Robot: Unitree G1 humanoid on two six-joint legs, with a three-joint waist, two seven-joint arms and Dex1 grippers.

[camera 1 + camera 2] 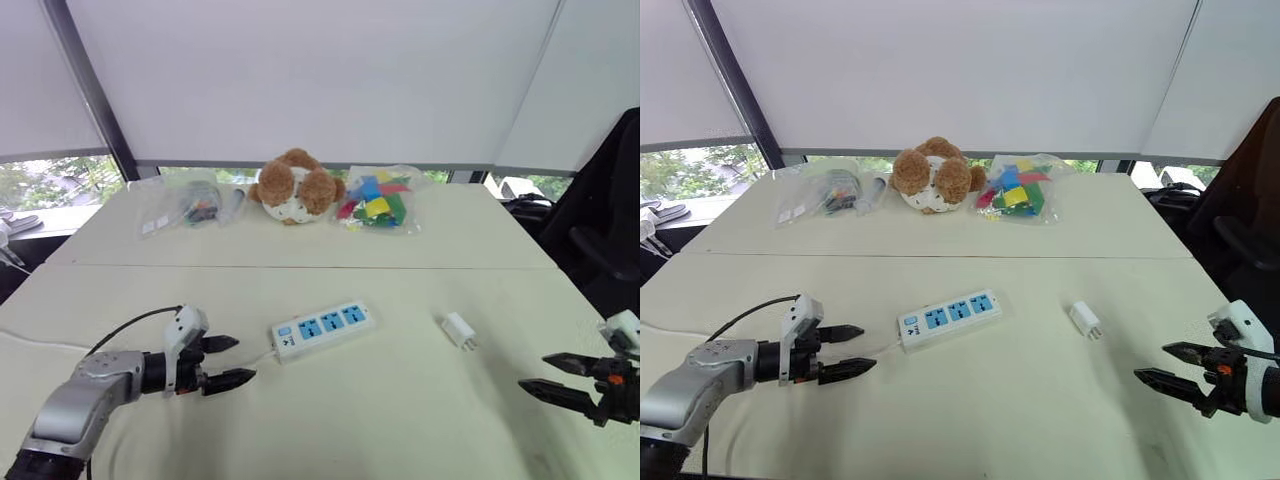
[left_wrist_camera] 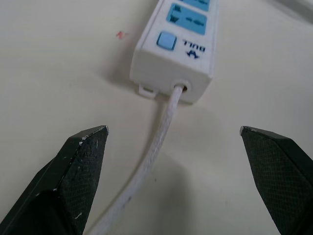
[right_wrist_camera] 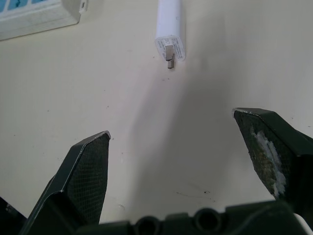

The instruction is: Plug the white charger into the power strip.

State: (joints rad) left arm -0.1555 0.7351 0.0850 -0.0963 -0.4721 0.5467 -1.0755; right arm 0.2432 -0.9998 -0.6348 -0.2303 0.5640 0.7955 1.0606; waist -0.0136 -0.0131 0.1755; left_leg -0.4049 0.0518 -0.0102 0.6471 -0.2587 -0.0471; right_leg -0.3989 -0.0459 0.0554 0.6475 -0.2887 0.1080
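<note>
Where the head cameras look down over both arms, a pale table (image 1: 400,420) is seen with the power strip (image 1: 323,330) lying flat near its middle, three blue sockets facing up. The white charger (image 1: 459,330) is laid on the table to the right of the strip, apart from it and not plugged in. The left gripper (image 1: 245,358) is held low over the table just left of the strip's cord end, its two black fingers spread apart and nothing held. The right gripper (image 1: 533,371) is kept near the table's right edge, well apart from the charger, likewise spread and empty. Along the far side a teddy bear (image 1: 296,187) is set between a clear bag of small items (image 1: 190,203) and a bag of coloured blocks (image 1: 376,200). From the left wrist, the strip's end is shown with a blue switch (image 2: 166,40) and a white cord (image 2: 156,147) that leaves the housing and runs down between the widely parted fingers (image 2: 83,166), untouched by either. From the right wrist, the charger is seen lying with its metal prongs (image 3: 169,58) turned toward the gripper, beyond the wide-open fingers (image 3: 85,171), and a corner of the strip is caught just beside it.
</note>
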